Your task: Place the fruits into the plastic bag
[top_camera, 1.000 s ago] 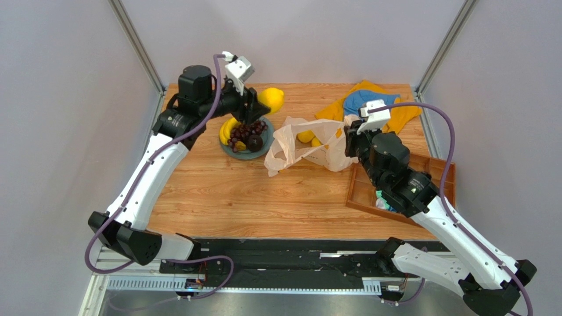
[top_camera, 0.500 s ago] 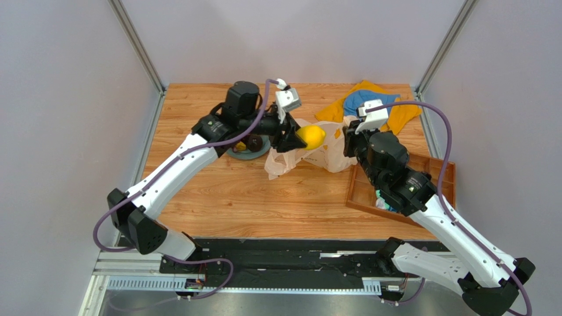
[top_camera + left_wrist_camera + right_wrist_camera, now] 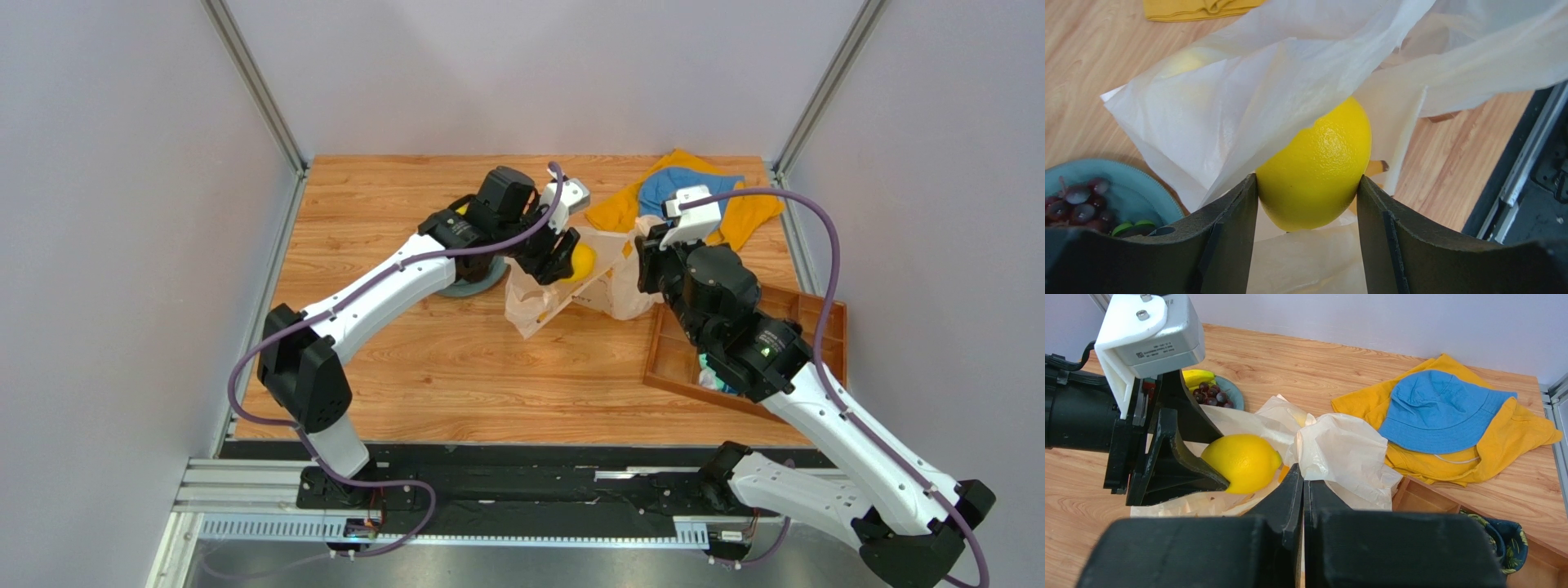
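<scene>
Done so far: one pale round fruit (image 3: 1183, 61) shows through the film, already inside the plastic bag (image 3: 1346, 450), ahead of the left pincer (image 3: 558, 255)
In hand: a yellow fruit (image 3: 1315, 168) sits between the left pincer's two fingers, clamped on both sides, right at the bag's mouth with a fold of film draped over its top
Left to do: by my reading most of the job; the grapes (image 3: 1082, 202) lie on the plate (image 3: 1137, 193) behind and to the side of the left pincer, with the bananas (image 3: 1198, 376) beside them
Right pincer (image 3: 1303, 478): fingers pressed together, pinching the bag's edge at their tips, which seems to hold the mouth up
Left arm pose: stretched long and diagonal from its base across the table (image 3: 405, 355), wrist levelled toward the bag
Right arm pose: elbow folded beyond the table's front right corner, forearm reaching forward, pincer at the bag's right side, facing the left pincer
</scene>
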Controlling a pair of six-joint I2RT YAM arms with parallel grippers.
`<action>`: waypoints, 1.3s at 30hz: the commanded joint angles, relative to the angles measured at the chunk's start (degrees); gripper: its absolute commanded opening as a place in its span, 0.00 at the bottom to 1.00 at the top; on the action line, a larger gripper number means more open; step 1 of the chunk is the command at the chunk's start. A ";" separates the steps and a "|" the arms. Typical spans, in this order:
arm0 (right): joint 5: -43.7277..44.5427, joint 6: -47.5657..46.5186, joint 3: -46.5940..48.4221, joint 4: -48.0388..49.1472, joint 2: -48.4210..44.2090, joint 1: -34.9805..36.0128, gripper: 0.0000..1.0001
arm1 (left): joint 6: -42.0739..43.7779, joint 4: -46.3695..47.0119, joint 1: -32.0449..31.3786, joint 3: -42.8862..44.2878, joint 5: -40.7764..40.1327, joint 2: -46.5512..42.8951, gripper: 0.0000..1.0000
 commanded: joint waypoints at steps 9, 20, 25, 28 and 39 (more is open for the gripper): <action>-0.62 0.39 0.86 1.18 -0.96 -0.36 0.00 | -4.01 1.70 1.00 3.45 -5.93 2.00 0.70; -0.18 0.30 0.95 1.09 -0.70 -0.27 0.00 | -3.66 1.43 1.00 3.19 -3.12 1.03 0.87; 0.09 0.21 0.86 1.18 -0.79 -0.27 0.00 | -1.03 3.18 0.91 2.05 1.26 -1.25 0.88; 0.18 0.21 0.77 1.09 -0.70 -0.27 0.00 | 1.70 5.20 1.00 0.29 4.60 -4.50 0.88; 0.26 0.12 0.86 1.00 -1.05 -0.36 0.00 | -2.00 7.26 16.72 -3.85 -4.77 -10.24 0.89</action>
